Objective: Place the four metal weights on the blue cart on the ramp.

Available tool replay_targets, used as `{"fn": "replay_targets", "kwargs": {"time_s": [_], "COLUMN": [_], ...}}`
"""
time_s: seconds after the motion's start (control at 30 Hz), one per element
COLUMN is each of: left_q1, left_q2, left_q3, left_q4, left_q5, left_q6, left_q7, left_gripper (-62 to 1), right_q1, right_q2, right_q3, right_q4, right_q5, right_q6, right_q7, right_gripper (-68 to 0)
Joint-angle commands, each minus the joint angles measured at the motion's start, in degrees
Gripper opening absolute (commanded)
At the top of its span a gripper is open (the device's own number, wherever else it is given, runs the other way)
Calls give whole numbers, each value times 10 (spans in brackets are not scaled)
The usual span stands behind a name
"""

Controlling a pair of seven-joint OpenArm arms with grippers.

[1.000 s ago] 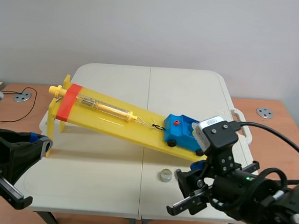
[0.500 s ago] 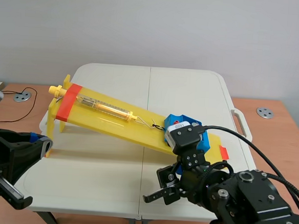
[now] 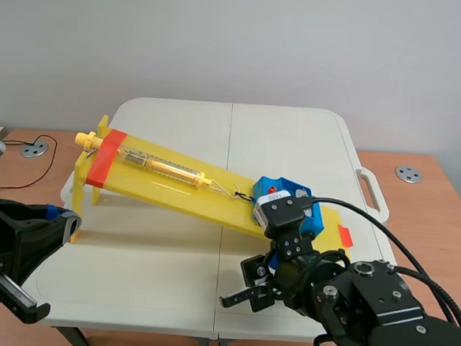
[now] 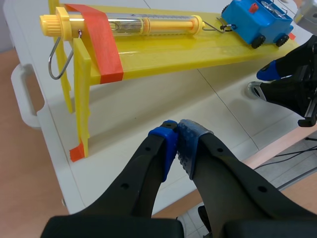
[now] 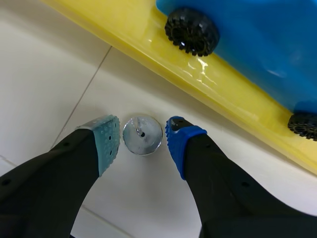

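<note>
1. The right gripper [image 5: 141,141] is held open, low over the table. Its pads are set on either side of one metal weight [image 5: 142,135]. The weight is bracketed but not yet clamped: a narrow gap is seen at each pad.
2. The weight lies flat on the white table [image 5: 44,64], just beside the lower edge of the yellow ramp [image 5: 223,99]. A squeeze across its round rim is judged to be the step in hand.
3. The blue cart [image 5: 257,44] is parked on the ramp just ahead of the gripper, with a black wheel [image 5: 192,30] close by. Once the weight is gripped, a lift will be needed to clear the ramp's edge and the cart's wall.
4. The cart is hooked to a spring scale [image 3: 160,166] laid along the ramp, which is judged to hold it against rolling. A knock on the cart is the risk to be avoided.
5. How many weights are already loaded cannot be told.
6. The left gripper [image 4: 177,146] is closed on nothing and kept by the ramp's raised end, well apart from the work.
</note>
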State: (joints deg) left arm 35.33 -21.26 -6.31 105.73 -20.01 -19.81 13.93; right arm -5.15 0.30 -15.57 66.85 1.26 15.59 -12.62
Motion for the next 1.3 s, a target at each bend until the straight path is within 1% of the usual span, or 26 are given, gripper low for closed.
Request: {"fn": "replay_targets", "kwargs": {"time_s": [0.0, 0.17, 0.27, 0.33, 0.43, 0.57, 0.67, 0.77, 0.83, 1.03, 1.13, 1.27], "left_q1": [-11, -11, -11, -11, -11, -11, -11, -11, -11, -11, -11, -11], "left_q2": [5, 5, 5, 5, 5, 5, 5, 5, 5, 5, 5, 5], "left_q3": [-7, -7, -7, -7, -7, -7, -7, -7, -7, -7, -7, -7], "left_q4": [39, 39, 39, 39, 39, 39, 39, 39, 39, 39, 39, 39], "left_q5": [-43, -43, -43, -43, -43, -43, -43, -43, -44, -44, -44, -44], "left_q6": [-25, -25, -25, -25, -25, -25, -25, -25, -25, -25, -25, -25], "left_q7": [-51, -51, -51, -51, -51, -51, -51, -51, -51, -51, -51, -51], "left_gripper": [-580, -580, -580, -580, -580, -580, -580, -580, -580, -580, -580, -580], "right_q1": [51, 53, 53, 53, 53, 53, 53, 53, 52, 50, 37, -4], "right_q2": [-19, -19, -19, -19, -19, -19, -17, -16, -14, 1, 17, 52], "right_q3": [-10, -22, -24, -24, -24, -24, -24, -24, -24, -24, -24, -24], "right_q4": [32, 31, 31, 31, 31, 31, 31, 31, 31, 33, 59, 137], "right_q5": [12, 4, 4, 4, 3, -9, -11, -11, -11, -10, -6, 24], "right_q6": [-12, -12, -13, -13, -13, -13, -13, -27, -28, -25, -25, -23], "right_q7": [79, 81, 80, 79, 78, 73, 63, 52, 46, 37, 31, 17], "right_gripper": [-445, -448, -497, -504, -554, -588, -624, -636, -669, -669, -669, -669]}}
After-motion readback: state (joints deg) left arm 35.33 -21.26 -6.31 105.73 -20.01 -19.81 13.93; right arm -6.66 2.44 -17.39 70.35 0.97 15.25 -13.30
